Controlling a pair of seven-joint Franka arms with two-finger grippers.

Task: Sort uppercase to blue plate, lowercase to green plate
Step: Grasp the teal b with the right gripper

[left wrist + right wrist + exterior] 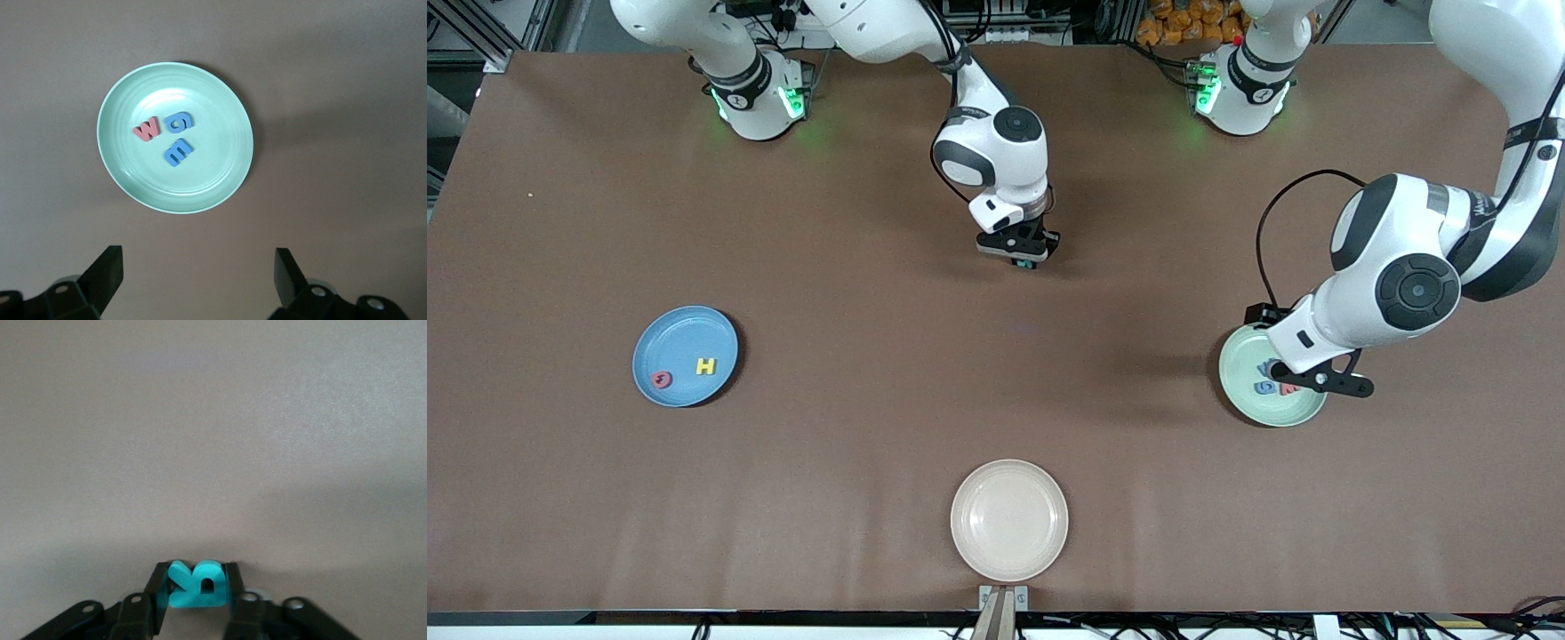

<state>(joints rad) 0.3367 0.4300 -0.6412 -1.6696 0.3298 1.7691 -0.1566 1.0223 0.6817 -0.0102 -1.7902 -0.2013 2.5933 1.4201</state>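
Note:
My right gripper [1023, 259] is shut on the teal-green R [197, 585] and holds it above bare table near the middle; the R also peeks out in the front view [1025, 263]. My left gripper [1320, 380] hangs open and empty over the edge of the green plate [1254, 411]. In the left wrist view the green plate [220, 180] holds the red w [147, 129], blue g [180, 121] and blue m [178, 152], with my left gripper [198, 273] above it. The blue plate [685, 333] holds the red Q [661, 380] and yellow H [706, 365]. The blue W and yellow h are out of view.
A beige plate [1009, 520] with nothing on it sits near the table's front edge, nearer to the front camera than the other plates. Brown table surface lies between the plates.

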